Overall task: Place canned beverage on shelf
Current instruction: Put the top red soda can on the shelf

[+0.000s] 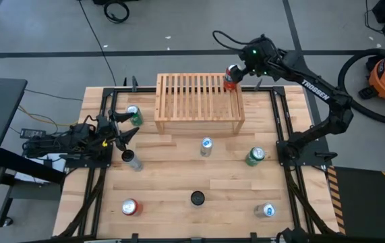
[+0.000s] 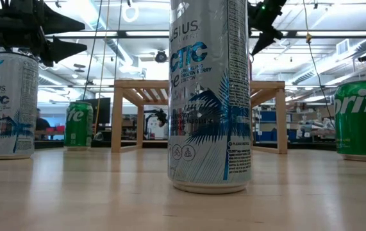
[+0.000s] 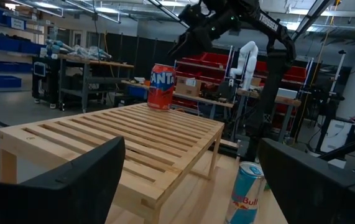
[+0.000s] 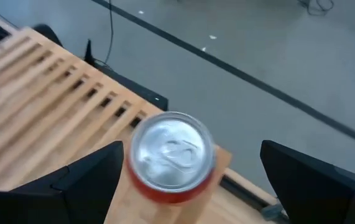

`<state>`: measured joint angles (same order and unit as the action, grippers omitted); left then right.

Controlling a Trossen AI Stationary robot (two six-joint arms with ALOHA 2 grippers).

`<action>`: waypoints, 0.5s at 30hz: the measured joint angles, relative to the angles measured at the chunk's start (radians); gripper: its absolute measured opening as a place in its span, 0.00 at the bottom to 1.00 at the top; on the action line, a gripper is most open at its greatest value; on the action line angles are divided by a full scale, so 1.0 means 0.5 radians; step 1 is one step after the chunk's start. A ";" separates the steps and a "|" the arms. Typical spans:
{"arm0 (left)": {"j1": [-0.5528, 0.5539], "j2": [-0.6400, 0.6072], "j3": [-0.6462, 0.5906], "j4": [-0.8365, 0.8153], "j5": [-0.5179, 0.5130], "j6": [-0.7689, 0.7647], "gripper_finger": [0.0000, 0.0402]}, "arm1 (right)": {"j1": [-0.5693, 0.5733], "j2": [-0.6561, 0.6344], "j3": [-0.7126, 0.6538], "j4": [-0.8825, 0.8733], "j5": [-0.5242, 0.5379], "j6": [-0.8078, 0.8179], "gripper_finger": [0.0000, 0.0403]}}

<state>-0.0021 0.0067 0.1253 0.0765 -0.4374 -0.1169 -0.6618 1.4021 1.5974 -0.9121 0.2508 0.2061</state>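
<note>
The orange-red Fanta soda can (image 1: 230, 77) stands upright on the far right corner of the light-wood slatted shelf (image 1: 199, 101), right pincer (image 1: 241, 67) spread wide above it, apparently released there, while the left pincer (image 1: 126, 126), also wide, waits left of the shelf.
</note>
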 joint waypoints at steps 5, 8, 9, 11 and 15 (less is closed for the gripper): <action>0.000 0.000 0.000 0.001 0.000 0.000 0.92 | 0.103 0.002 -0.001 -0.003 0.071 0.200 0.96; 0.000 0.000 0.000 0.000 0.000 0.000 0.92 | 0.185 0.004 -0.024 0.008 0.241 0.287 0.96; 0.000 0.000 0.000 0.001 0.000 0.000 0.92 | 0.211 0.004 -0.042 0.004 0.299 0.316 0.96; 0.000 0.000 0.000 0.000 -0.001 -0.001 0.92 | 0.247 0.005 -0.086 -0.008 0.395 0.378 0.96; 0.000 0.000 0.000 0.001 0.000 -0.005 0.92 | 0.307 0.005 -0.182 0.060 0.539 0.443 0.96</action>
<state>-0.0021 0.0067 0.1253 0.0768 -0.4374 -0.1193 -0.5080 1.4048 1.5063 -0.8820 0.5204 0.4276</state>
